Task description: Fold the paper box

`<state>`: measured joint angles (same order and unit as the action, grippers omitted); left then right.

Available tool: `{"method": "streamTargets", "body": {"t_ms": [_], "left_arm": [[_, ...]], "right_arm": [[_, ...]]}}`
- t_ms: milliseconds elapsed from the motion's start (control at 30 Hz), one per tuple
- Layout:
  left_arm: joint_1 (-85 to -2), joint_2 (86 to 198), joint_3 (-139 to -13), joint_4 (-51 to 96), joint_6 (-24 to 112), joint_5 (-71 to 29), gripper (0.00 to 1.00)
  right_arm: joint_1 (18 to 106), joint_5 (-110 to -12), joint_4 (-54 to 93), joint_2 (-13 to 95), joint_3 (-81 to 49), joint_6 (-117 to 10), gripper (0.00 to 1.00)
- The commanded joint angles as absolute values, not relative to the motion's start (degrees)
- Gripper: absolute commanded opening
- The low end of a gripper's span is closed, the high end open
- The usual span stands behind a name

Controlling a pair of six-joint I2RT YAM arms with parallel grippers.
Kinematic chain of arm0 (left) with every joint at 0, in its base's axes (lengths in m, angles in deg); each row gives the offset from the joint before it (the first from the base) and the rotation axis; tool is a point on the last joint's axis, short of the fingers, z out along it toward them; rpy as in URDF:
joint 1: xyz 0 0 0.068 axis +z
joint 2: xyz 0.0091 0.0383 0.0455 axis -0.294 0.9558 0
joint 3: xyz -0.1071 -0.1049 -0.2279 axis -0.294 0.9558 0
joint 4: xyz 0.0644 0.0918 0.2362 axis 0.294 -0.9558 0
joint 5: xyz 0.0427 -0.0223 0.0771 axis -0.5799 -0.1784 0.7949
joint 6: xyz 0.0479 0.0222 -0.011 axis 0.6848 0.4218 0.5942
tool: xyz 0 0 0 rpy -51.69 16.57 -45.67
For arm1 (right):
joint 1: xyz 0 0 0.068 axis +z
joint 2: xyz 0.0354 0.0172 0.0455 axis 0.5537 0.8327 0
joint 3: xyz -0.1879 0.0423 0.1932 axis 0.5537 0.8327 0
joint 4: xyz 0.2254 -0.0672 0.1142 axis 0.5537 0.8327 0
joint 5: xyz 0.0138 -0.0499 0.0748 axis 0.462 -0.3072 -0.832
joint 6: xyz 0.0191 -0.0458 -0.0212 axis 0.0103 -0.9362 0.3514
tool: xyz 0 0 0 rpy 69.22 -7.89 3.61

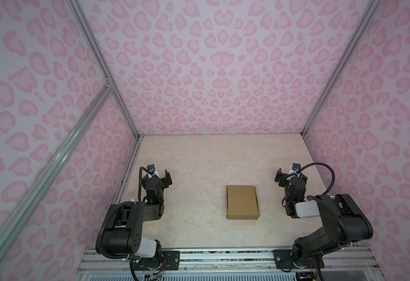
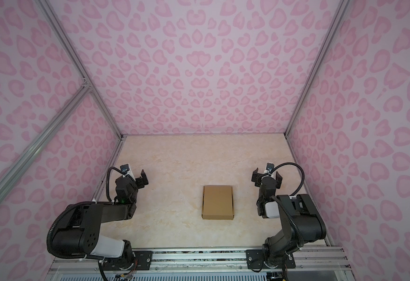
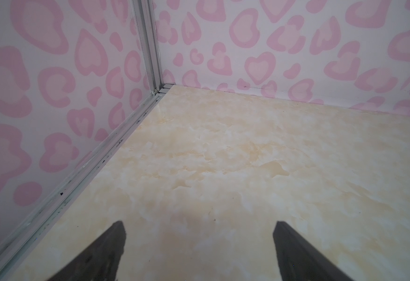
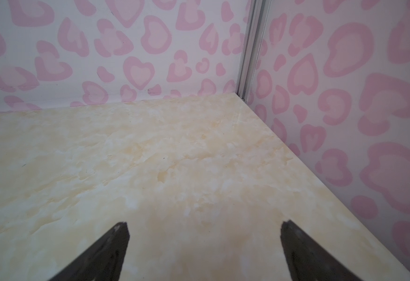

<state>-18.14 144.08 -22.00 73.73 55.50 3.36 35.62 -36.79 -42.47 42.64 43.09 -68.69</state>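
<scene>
Folded paper box [image 1: 242, 202] sits closed on the table [image 1: 199, 165] — both claws spread, empty.

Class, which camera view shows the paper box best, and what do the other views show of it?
Either top view: the paper box lies whole and closed on the table, between the two arms; both top views show it nearly alike. Neither wrist view shows it, only bare table, walls and open fingers.

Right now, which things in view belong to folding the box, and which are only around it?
Belongs to the job:
- paper box, closed, lying apart from both grippers
- left gripper, open
- right gripper, open

Only around:
- marbled table
- pink patterned walls
</scene>
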Motion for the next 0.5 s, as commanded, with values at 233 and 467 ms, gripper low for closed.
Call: {"method": "streamTargets", "body": {"t_ms": [233,467], "left_arm": [[-18.0,144.1,-21.8,76.5,55.6,3.8,0.97],[-18.0,144.1,-21.9,76.5,55.6,3.8,0.97]], "right_arm": [[36.5,-35.0,-42.6,43.0,43.0,-69.5,1.0],[34.7,-38.5,-41.8,43.0,42.6,-68.4,1.0]]}}
